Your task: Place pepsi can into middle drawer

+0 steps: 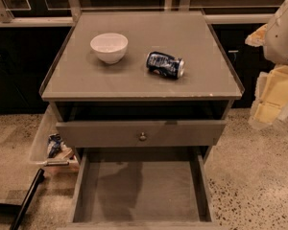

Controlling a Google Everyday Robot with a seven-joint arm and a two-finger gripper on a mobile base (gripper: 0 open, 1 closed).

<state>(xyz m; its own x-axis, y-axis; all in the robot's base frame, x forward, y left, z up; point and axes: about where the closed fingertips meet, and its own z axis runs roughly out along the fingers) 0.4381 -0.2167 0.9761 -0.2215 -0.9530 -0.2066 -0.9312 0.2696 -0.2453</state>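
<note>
The pepsi can [165, 64], dark blue with light markings and dented, lies on its side on the grey cabinet top [134, 83], right of centre. The middle drawer [141, 188] is pulled far out at the bottom of the view, and its flat grey floor is bare. My gripper [271, 99], with pale yellow parts under a white arm housing, hangs at the right edge of the view. It is beside the cabinet's right side, well apart from the can and above floor level.
A white bowl [109, 47] stands on the cabinet top left of the can. The drawer with a round metal knob [142, 136] sits slightly open above the middle drawer. A clear bin [50, 145] with small items and a black pole [26, 198] are on the floor at the left.
</note>
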